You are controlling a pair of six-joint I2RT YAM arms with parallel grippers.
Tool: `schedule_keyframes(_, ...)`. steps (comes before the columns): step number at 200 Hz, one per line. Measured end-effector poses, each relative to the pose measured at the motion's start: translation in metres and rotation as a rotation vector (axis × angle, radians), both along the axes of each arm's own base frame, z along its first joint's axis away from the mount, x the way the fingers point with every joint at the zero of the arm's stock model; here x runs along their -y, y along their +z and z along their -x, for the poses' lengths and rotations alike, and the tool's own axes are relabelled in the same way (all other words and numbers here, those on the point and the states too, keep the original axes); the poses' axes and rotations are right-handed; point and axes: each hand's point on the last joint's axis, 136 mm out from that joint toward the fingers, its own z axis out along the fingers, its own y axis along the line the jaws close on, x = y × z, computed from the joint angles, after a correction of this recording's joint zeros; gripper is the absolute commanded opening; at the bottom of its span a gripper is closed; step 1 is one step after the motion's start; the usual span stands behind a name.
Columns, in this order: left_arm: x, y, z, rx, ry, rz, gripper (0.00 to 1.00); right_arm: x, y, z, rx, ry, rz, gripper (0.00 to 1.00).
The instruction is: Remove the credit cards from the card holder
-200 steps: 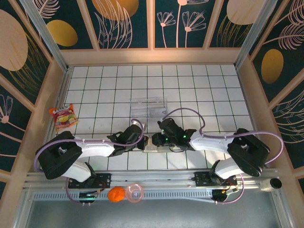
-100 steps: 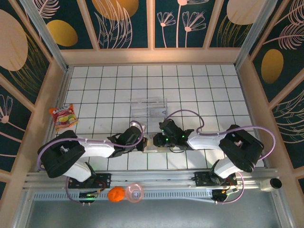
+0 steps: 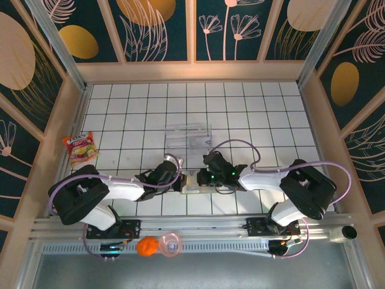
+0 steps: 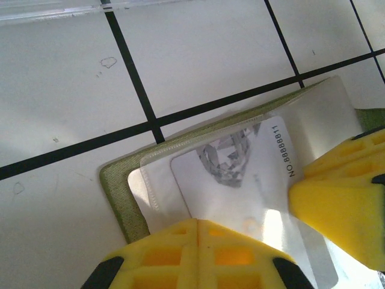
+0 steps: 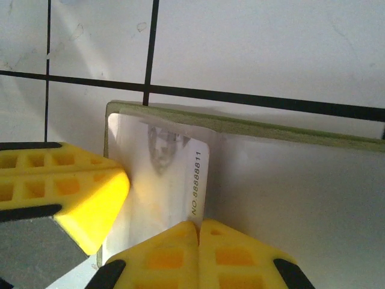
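The card holder (image 3: 191, 186) lies open near the table's front edge, olive-green outside (image 4: 117, 192) and pale inside (image 5: 289, 198). A white credit card (image 4: 240, 174) printed with a number sits partly in its clear pocket. My left gripper (image 4: 198, 224) is shut, its tip resting on the card's near end and the holder's left half (image 3: 180, 180). My right gripper (image 5: 199, 226) is shut with the card's numbered edge (image 5: 198, 180) running into the seam between its fingers. It meets the holder from the right (image 3: 201, 179). The left gripper's fingers (image 5: 72, 192) also show in the right wrist view.
A clear plastic tray (image 3: 188, 137) stands just behind the holder; its edge (image 4: 54, 9) shows in the left wrist view. A snack packet (image 3: 80, 148) lies at the far left. An orange ball (image 3: 146, 245) and a pink object (image 3: 170, 244) sit on the front rail.
My right gripper's jaws have shut on the card's edge. Both arms stay at the holder, with the right arm shifted slightly.
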Motion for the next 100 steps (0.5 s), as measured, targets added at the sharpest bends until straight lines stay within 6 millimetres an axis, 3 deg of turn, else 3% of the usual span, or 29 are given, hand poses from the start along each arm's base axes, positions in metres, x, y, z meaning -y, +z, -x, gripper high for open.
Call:
schedule_keyframes(60,0.000,0.000,0.000,0.003,0.005,0.014,0.00,0.020,0.008,0.000,0.016,-0.037,-0.005,0.00)
schedule_keyframes(90,-0.001,0.001,0.002,0.000,0.003,0.013,0.00,0.034,0.024,-0.004,0.044,-0.071,-0.009,0.00)
schedule_keyframes(100,-0.003,0.003,0.003,-0.005,0.002,0.006,0.13,0.038,0.034,-0.007,0.073,-0.076,-0.022,0.00)
